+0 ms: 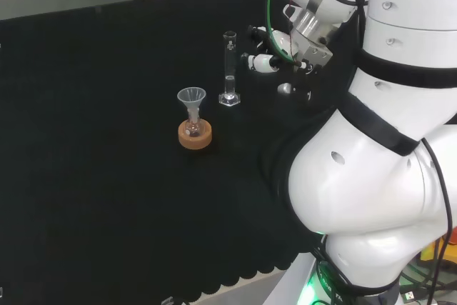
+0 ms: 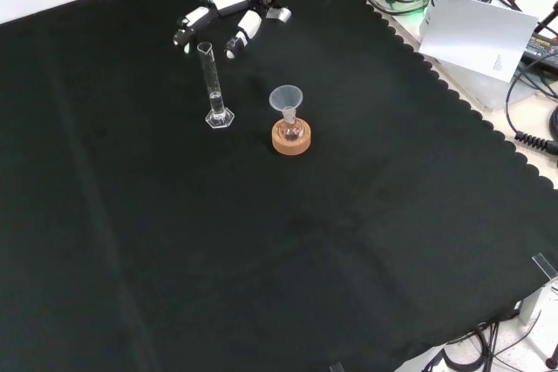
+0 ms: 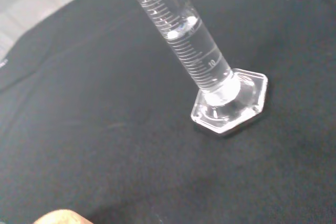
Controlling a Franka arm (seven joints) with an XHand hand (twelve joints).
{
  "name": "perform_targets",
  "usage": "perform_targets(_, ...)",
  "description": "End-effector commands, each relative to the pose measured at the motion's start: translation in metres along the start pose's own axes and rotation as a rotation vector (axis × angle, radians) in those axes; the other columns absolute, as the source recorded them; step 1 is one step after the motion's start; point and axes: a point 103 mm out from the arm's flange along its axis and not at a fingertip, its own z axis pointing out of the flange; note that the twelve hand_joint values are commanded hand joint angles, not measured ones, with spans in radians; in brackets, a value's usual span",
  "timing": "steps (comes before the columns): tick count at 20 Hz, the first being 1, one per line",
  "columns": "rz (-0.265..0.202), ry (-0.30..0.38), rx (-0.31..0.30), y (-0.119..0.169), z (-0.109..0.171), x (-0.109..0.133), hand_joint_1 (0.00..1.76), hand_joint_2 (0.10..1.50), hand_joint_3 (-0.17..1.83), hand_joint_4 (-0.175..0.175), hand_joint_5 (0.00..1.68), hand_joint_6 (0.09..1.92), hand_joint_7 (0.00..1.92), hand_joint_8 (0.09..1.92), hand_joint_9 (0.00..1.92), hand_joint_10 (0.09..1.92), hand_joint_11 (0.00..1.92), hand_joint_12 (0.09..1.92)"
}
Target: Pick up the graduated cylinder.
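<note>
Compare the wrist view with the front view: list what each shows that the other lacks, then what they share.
Wrist view alone: the graduation marks on the graduated cylinder.

Front view alone: the hand, fingers relaxed, beyond the cylinder and apart from it; a funnel in a small flask on a cork ring.

Both: the cylinder upright on its hexagonal base on the black cloth.

A robotics lab: graduated cylinder (image 2: pixel 214 84), funnel (image 2: pixel 286 98) in flask, black cloth (image 2: pixel 261 259) bench, cables (image 2: pixel 532 119)
</note>
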Motion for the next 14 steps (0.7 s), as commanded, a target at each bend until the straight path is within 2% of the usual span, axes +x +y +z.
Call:
perform_targets(1,-0.071,0.130,-0.030,0.007,0.018,0.000,0.77,1.07,-0.17,-0.028,0.29,0.09,0.17,0.68,0.42,0.68,0.20,1.38)
perform_targets(7,-0.125,0.200,-0.022,0.013,0.029,0.002,0.82,1.04,-0.17,-0.016,0.29,0.09,0.24,0.68,0.48,0.66,0.25,1.36)
perform_targets(14,-0.181,0.297,-0.078,0.018,0.030,0.005,0.90,1.02,-0.17,-0.009,0.32,0.09,0.35,0.66,0.56,0.61,0.31,1.34)
